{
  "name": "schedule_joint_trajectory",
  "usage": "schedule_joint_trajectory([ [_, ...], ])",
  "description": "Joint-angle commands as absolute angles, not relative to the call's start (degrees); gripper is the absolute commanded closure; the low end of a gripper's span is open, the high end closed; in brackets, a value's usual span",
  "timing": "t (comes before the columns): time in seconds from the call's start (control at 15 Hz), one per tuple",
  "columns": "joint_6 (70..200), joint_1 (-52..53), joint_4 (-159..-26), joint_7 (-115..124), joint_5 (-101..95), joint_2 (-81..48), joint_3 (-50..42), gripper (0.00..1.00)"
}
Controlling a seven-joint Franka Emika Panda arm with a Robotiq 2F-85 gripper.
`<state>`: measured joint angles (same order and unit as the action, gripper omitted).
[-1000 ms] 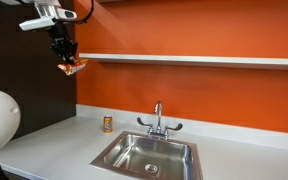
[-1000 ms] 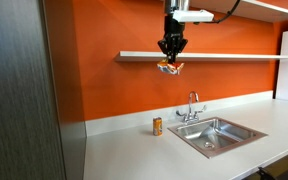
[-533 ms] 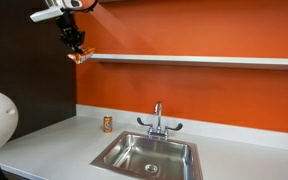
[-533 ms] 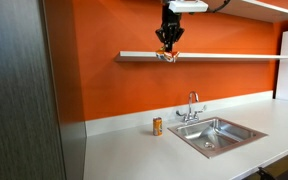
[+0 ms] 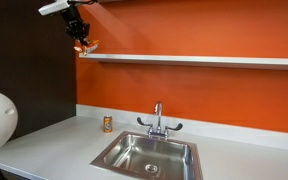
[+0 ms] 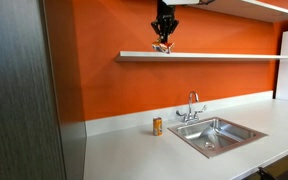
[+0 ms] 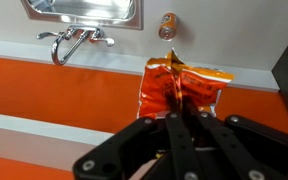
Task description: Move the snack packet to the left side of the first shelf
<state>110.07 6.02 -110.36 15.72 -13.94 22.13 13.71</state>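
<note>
My gripper (image 5: 81,37) is shut on the orange-red snack packet (image 5: 85,46) and holds it just above the left part of the long white shelf (image 5: 204,60). In an exterior view the gripper (image 6: 163,38) hangs over the shelf (image 6: 224,56) with the packet (image 6: 162,47) at its tips. In the wrist view the fingers (image 7: 174,112) pinch the crinkly packet (image 7: 179,90) by its middle, and the packet hangs below them.
A small cylindrical can (image 5: 108,123) stands on the white countertop (image 5: 54,140) by the orange wall, next to the sink (image 5: 149,155) and tap (image 5: 158,120). The can (image 6: 157,125) and sink (image 6: 216,133) show in both exterior views. A dark panel (image 6: 19,90) stands beside the counter.
The gripper has risen with the snack packet from below shelf height to above the shelf, and has shifted toward the wall over the shelf's left part.
</note>
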Motion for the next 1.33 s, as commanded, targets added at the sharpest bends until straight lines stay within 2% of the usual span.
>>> schedule_joint_trajectory([
  [0.0, 105.8, 4.8, -102.6, 17.2, -16.6, 17.7, 15.1, 0.98],
  [1.27, 105.6, 6.8, -78.5, 14.9, -22.0, -4.2, 10.1, 0.98],
])
